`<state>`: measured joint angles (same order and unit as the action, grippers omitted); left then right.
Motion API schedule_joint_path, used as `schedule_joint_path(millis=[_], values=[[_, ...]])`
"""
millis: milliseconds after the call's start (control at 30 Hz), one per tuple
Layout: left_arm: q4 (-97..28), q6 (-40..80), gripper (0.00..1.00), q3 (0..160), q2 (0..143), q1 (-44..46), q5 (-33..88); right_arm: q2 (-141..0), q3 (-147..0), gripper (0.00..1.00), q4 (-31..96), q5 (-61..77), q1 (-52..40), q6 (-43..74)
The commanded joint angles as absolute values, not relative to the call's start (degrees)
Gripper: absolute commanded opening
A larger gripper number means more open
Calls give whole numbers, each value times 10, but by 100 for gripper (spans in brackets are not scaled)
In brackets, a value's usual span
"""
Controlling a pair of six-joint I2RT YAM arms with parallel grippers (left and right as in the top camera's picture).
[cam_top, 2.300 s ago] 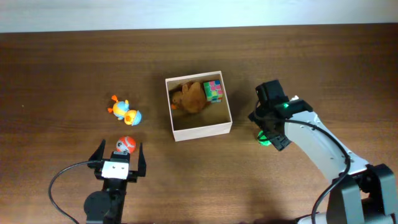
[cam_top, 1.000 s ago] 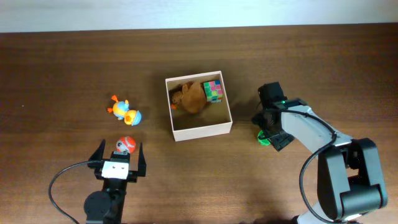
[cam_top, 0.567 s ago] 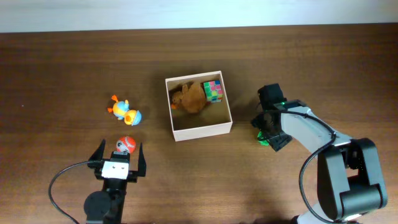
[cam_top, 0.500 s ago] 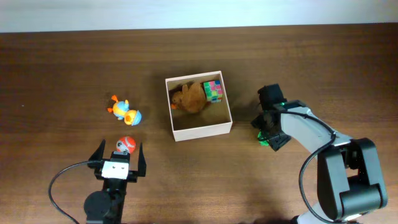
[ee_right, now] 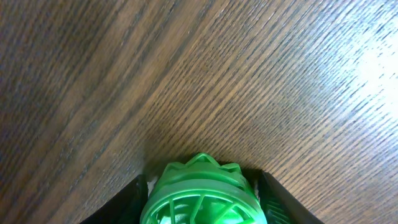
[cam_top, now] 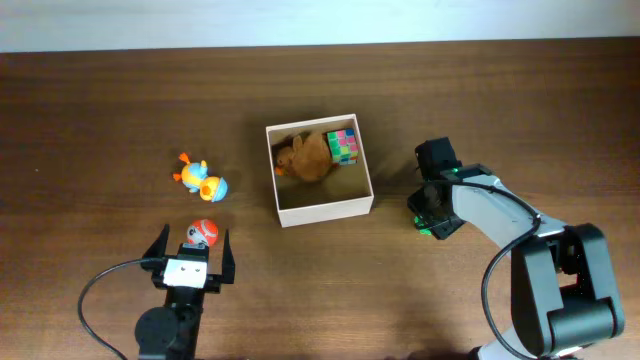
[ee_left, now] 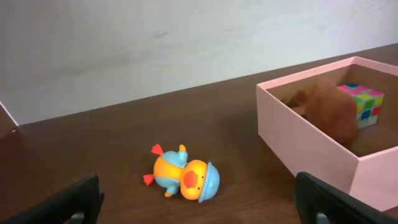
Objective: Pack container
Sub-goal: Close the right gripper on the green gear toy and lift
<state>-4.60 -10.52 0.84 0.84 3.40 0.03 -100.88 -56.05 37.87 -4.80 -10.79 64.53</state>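
Your right arm drew its elbow in over the last couple of seconds, while the right claw (cam_top: pixel 430 216) came down to the table at almost the same spot, just right of the container (cam_top: pixel 325 211), and crept only slightly toward it. In the right wrist view its fingers were pressed against both sides of the green toy (ee_right: pixel 202 193), so it was closed on that toy, with the wood grain of the tabletop (cam_top: pixel 100 120) close underneath. I judged that the grasp was made but the carry to the box had hardly begun. You could not tell from these views whether the toy had left the surface.

Nothing on the left side had shifted. Your left claw (cam_top: pixel 192 240) was spread wide, with the red-and-white ball toy (cam_top: pixel 203 233) on the table below it and not gripped. The duck toy (ee_left: pixel 183 179) lay on its side, well apart from the box.

You had the container near the middle of the tabletop, upright and open at the top. Its thin walls looked white from overhead and pinkish in the left wrist view, and the inside was tan. A brown plush toy (cam_top: pixel 305 157) and a colour cube (cam_top: pixel 343 145) sat together at the far end. The near half of the floor was bare, so there looked to be room for the three toys that were left outside.
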Motion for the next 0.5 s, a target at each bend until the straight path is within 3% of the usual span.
schedule_joint_path(millis=[0, 167, 467], values=[[-47, -112, 99, 5, 3, 32, 4, -1018, -546, 45, 368, -30, -105, 649], [-47, -112, 99, 5, 3, 32, 4, -1017, -553, 37, 353, -20, -105, 610], [-47, -112, 99, 5, 3, 32, 4, -1010, -620, 39, 397, -17, -105, 563]])
